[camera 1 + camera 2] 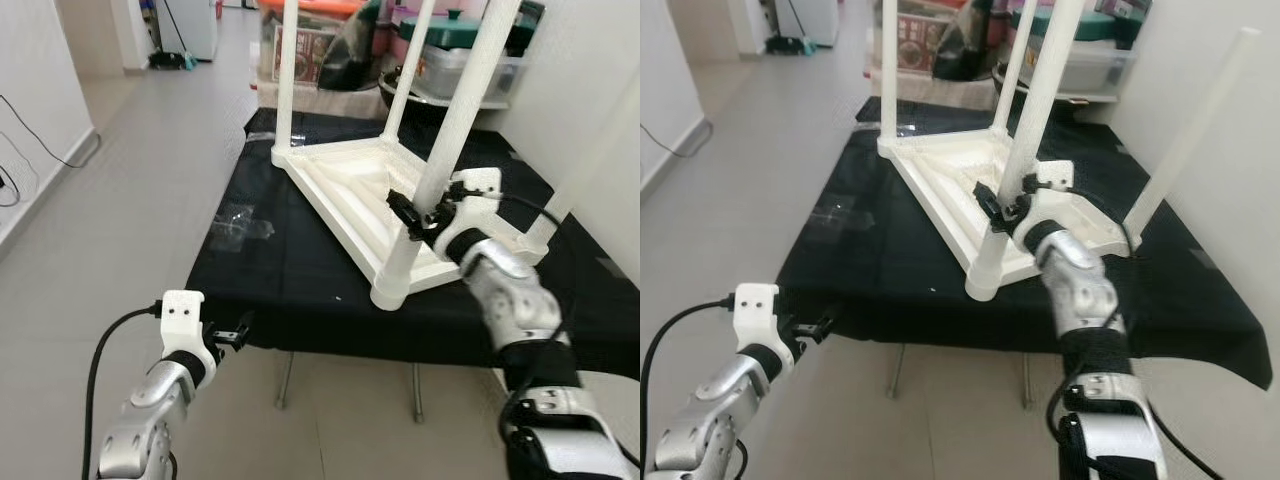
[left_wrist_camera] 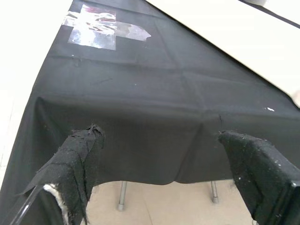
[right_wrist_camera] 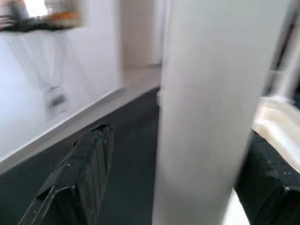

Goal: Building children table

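A white children's table (image 1: 345, 195) lies upside down on the black-clothed work table (image 1: 290, 270), its legs pointing up. My right gripper (image 1: 418, 215) stands open around the near leg (image 1: 445, 160), low down by its socket. In the right wrist view the leg (image 3: 220, 108) stands between the fingers (image 3: 84, 173), touching one, with a gap to the other. My left gripper (image 1: 235, 335) hangs open and empty just before the front left edge of the cloth (image 2: 140, 93).
Further white legs (image 1: 287, 75) rise at the far corner and at the right (image 1: 1185, 140). A clear tape patch (image 1: 240, 222) sticks to the cloth. Storage boxes and a pot (image 1: 450, 50) crowd the back. A wall stands close on the right; open floor (image 1: 130, 200) lies left.
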